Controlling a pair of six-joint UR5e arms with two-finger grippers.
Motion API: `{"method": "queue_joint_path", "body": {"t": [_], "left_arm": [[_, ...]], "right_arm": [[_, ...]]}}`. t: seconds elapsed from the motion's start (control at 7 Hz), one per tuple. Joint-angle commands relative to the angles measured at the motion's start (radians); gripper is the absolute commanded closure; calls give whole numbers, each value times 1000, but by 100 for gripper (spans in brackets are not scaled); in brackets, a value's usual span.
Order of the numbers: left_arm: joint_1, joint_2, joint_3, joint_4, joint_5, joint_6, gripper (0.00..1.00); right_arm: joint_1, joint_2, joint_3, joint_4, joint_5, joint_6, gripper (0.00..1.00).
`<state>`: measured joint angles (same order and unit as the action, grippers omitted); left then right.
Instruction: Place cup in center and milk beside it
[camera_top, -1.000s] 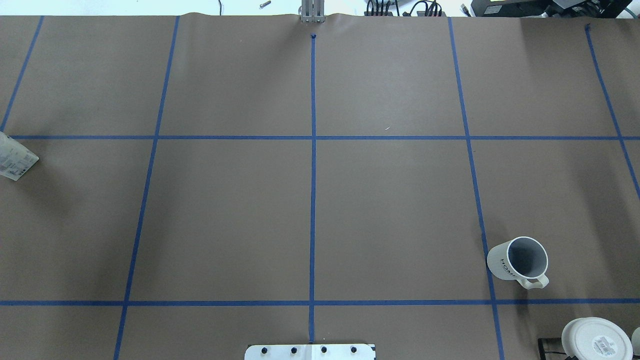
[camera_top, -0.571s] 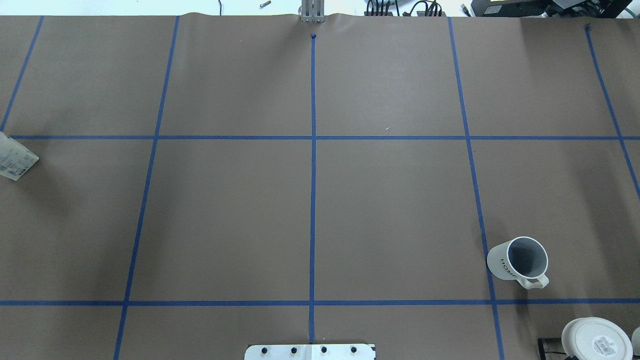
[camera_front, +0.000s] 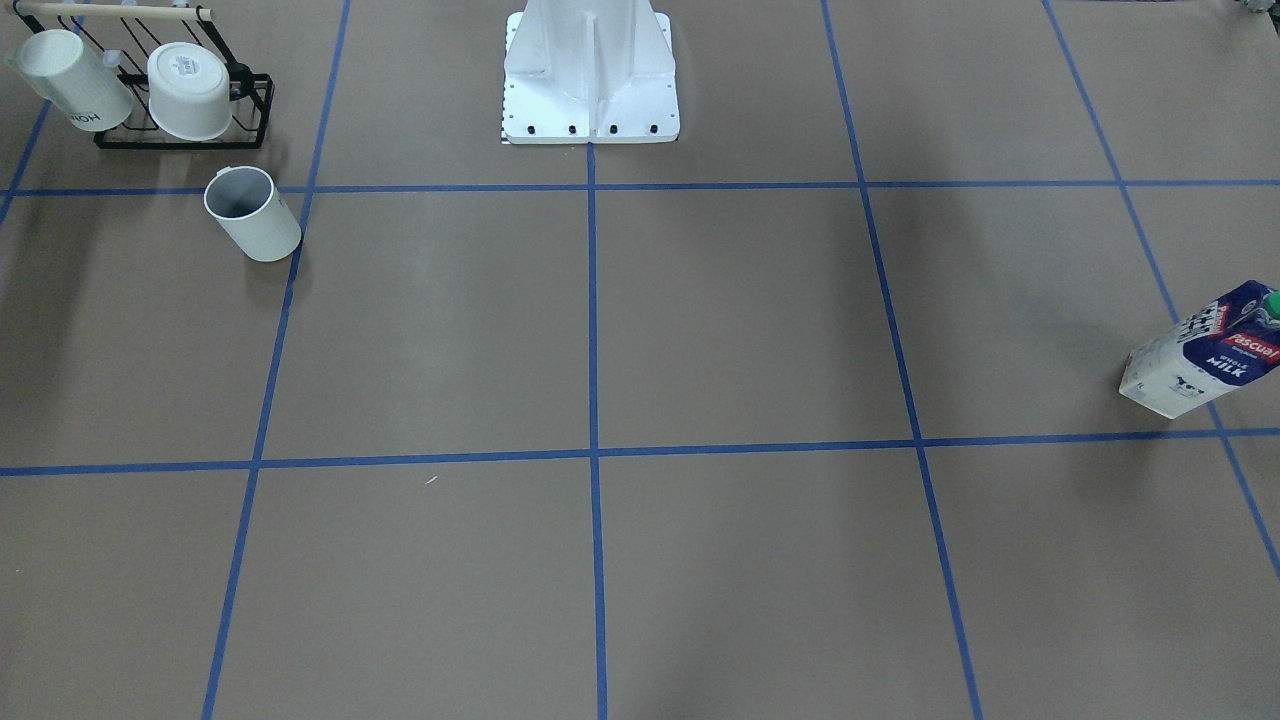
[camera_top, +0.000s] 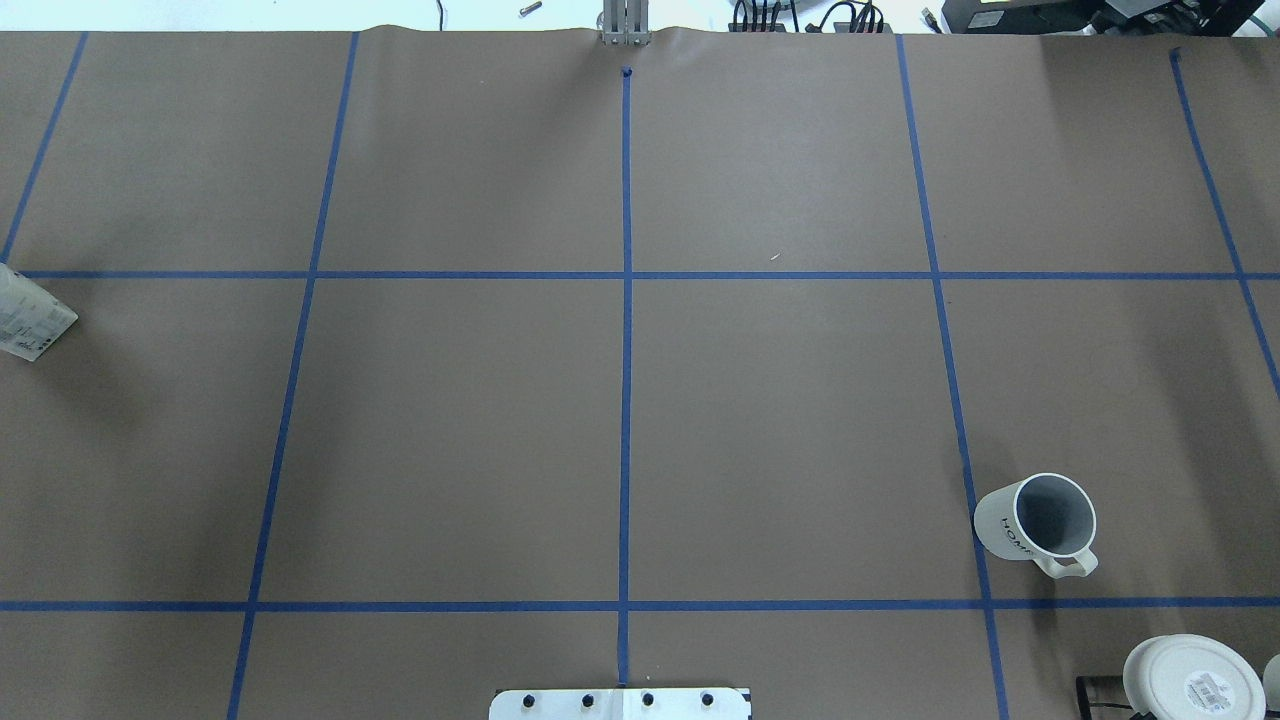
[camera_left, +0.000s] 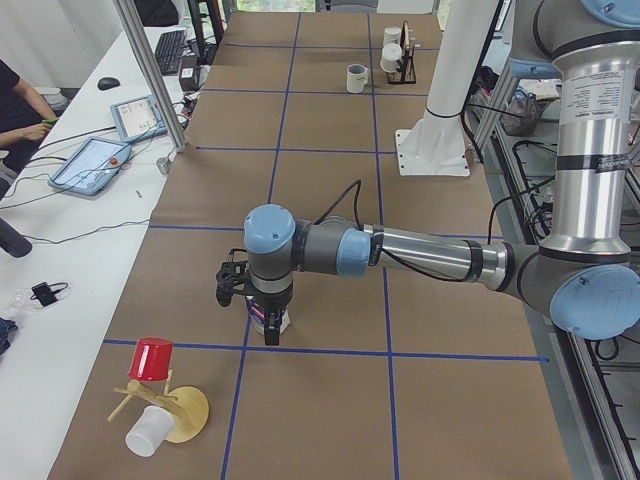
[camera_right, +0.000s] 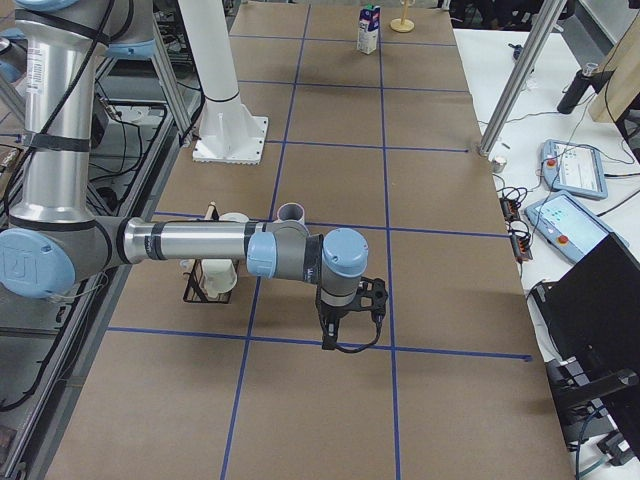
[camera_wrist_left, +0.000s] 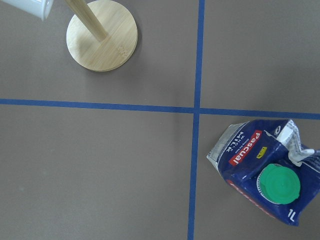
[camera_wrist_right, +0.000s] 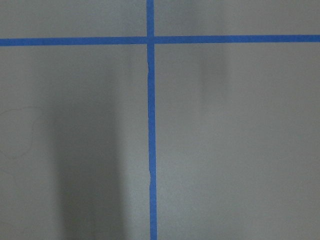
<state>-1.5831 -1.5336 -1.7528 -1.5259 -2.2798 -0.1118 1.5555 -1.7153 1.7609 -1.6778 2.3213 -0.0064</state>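
Left tool (camera_left: 268, 330) by milk (camera_wrist_left: 262, 175). Its grip, and right tool's (camera_right: 330, 338): empty; whether open, cannot tell. I'd centre over milk, pinch flat sides.

Both arms have that stock UR look: silvery-grey tubes with pale blue joint caps (camera_left: 270, 230), same on the left arm (camera_left: 430, 257) and the right arm (camera_right: 195, 242). A thin black cable (camera_left: 345, 193) loops along the forearm just behind the left gripper (camera_left: 268, 330), which is black, like the right gripper (camera_right: 328, 338). There's a white flared pedestal (camera_front: 590, 60) with dark screws (camera_front: 571, 129) dotted along its foot plate.
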Motion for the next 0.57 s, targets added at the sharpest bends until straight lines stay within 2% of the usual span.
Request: {"method": "queue_joint_path", "body": {"t": [0.0, 0.43], "left_arm": [[0, 0, -19, 0, -1, -2, 1], [0, -3, -14, -8, -1, -8, 1]], "right_arm": [[0, 3, 6, 1, 13, 5, 0], [0, 37, 26, 1, 24, -6, 0]]}}
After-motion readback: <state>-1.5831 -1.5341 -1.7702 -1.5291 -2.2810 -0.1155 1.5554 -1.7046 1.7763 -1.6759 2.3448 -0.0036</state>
